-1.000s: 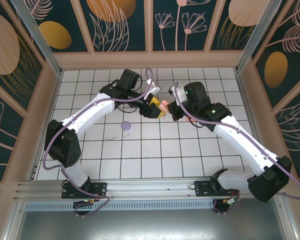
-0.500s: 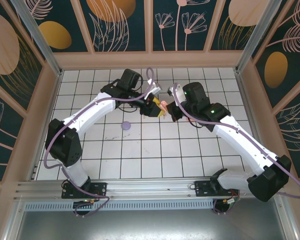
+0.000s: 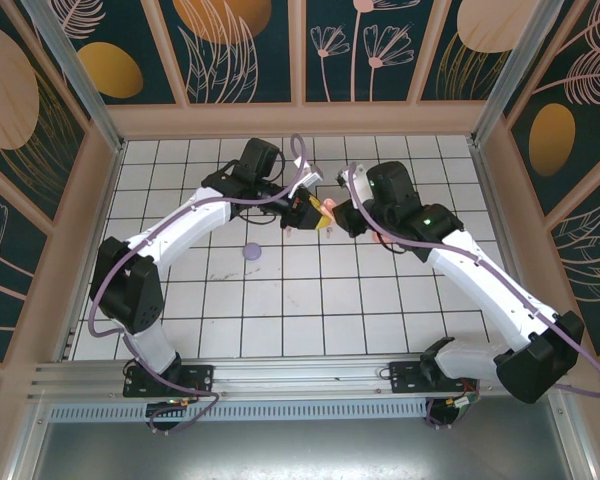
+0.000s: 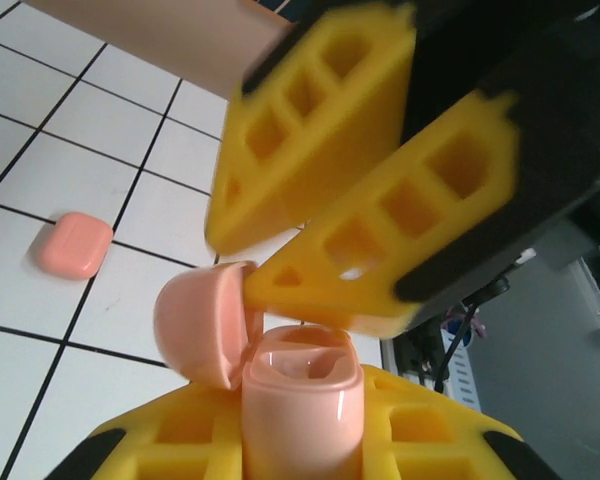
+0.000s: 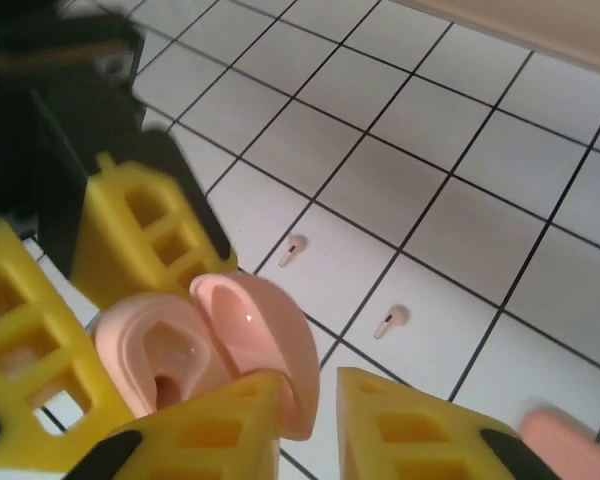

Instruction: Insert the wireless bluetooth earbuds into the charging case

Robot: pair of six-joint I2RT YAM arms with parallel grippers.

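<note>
My left gripper [image 3: 306, 214] is shut on the body of a pale pink charging case [image 4: 302, 400], held upright above the floor with its lid [image 4: 204, 324] swung open. Inside, its sockets look bare. My right gripper [image 5: 315, 425] faces it from the other side, open a little. The lid's edge [image 5: 265, 340] lies against the inner side of its left finger [image 5: 205, 435]. Two pale pink earbuds [image 5: 293, 250] [image 5: 391, 321] lie on the white tiles below, apart from each other. From above, both grippers meet at the case [image 3: 325, 211], mid-table toward the back.
A closed coral case [image 4: 73, 245] lies on the tiles, also at the right wrist view's lower right [image 5: 565, 445]. A lilac case [image 3: 251, 252] sits left of centre. Wooden walls [image 3: 300, 120] border the tiled floor on three sides.
My left gripper's jaws have closed onto the case body. My right gripper's jaws have parted slightly at the lid. Both arms have barely moved.
</note>
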